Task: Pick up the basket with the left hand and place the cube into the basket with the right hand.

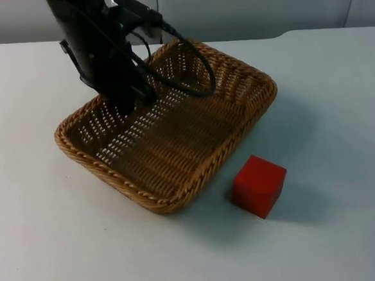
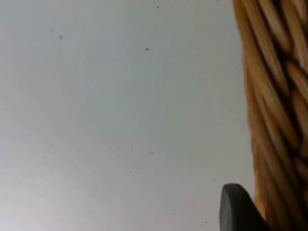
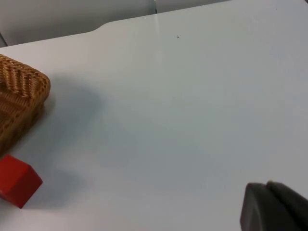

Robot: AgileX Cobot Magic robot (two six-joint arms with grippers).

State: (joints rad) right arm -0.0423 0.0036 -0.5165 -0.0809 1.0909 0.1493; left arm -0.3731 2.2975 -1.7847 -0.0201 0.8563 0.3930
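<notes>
A woven wicker basket (image 1: 154, 200) lies at the table's middle. Its right end appears flat on the table, with a shadow beside it. My left gripper (image 1: 126, 105) reaches down onto the basket's far-left rim and looks shut on it. In the left wrist view a black fingertip (image 2: 236, 211) sits right against the rim's outer weave (image 2: 274, 96). A red cube (image 1: 259, 185) rests on the table just right of the basket's near corner. The right wrist view shows the cube (image 3: 17, 180), a basket corner (image 3: 21, 79) and both black fingertips (image 3: 272, 207) of my right gripper, well away from both.
White table top (image 1: 339, 104) stretches right of the basket and in front of it. The grey partition wall (image 1: 262, 6) closes off the far edge. A notch in the table's far edge (image 3: 101, 26) lies beyond the basket.
</notes>
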